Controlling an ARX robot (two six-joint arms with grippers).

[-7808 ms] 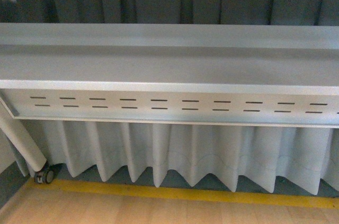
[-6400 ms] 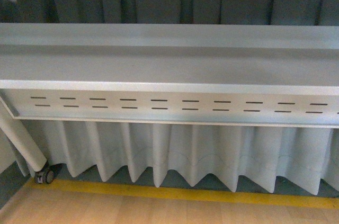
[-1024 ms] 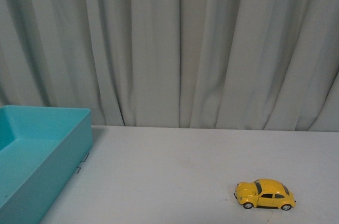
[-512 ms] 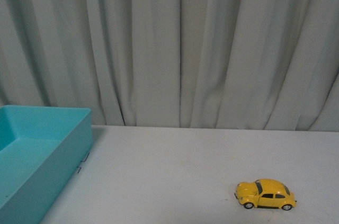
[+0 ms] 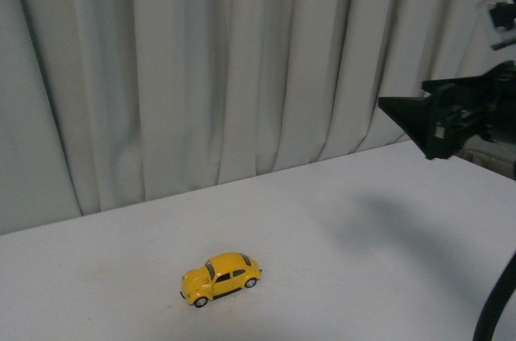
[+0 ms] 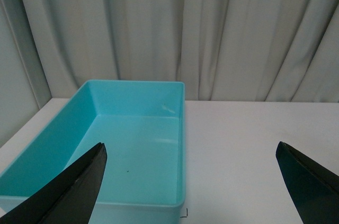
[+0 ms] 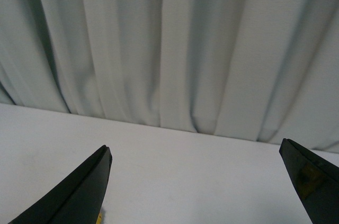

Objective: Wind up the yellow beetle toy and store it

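The yellow beetle toy [image 5: 221, 278] stands on its wheels on the white table [image 5: 347, 220], low and left of centre in the front view. My right gripper [image 5: 415, 122] hangs open in the air at the right edge, well right of the toy and above it. In the right wrist view its fingers [image 7: 79, 192] stand wide apart over bare table, and a sliver of the yellow toy [image 7: 100, 216] shows beside one finger. My left gripper [image 6: 189, 147] is open over the near right corner of a turquoise box [image 6: 79, 128], with nothing between its fingers.
A pale pleated curtain [image 5: 201, 67] hangs right behind the table's far edge. The turquoise box's inside [image 6: 132, 155] holds nothing and shows only in the left wrist view. A black cable [image 5: 492, 309] runs down at the front view's lower right.
The front view has swung right: the turquoise box has left it, the toy now shows lower left of centre, and my right gripper has come into view at the right.
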